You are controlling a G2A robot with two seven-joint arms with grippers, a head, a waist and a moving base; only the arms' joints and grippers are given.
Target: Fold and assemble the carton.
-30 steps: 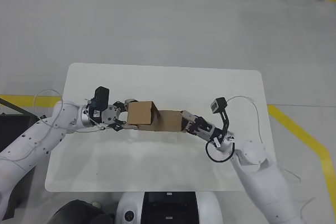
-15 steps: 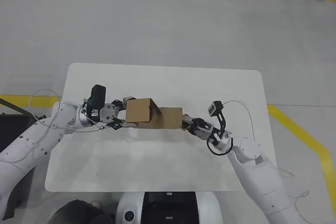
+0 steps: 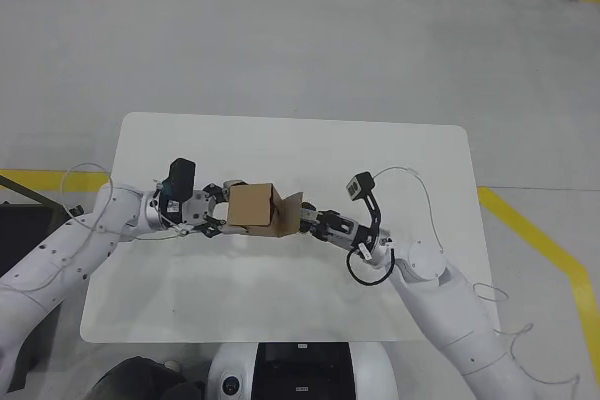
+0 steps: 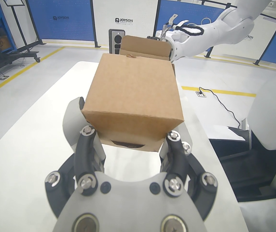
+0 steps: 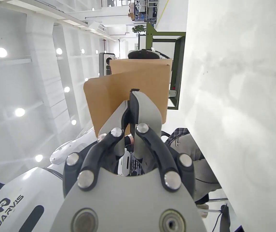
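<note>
Cardboard carton point(image 4: 133, 92) wedged between left fingers point(image 4: 71, 121).

Plain brown carton point(image 3: 250, 205), white table point(image 3: 280, 140), silver-and-black left hand point(image 4: 129, 121) and right hand point(image 5: 130, 97), yellow floor stripe point(image 3: 30, 180)

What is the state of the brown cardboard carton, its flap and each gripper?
Brown cardboard carton: squared into a box, the end at the right gripper not closed.
End flap: raised, not tucked in.
Left gripper: shut on the carton's other end.
Right gripper: shut and empty, its tips against the end flap.
</note>
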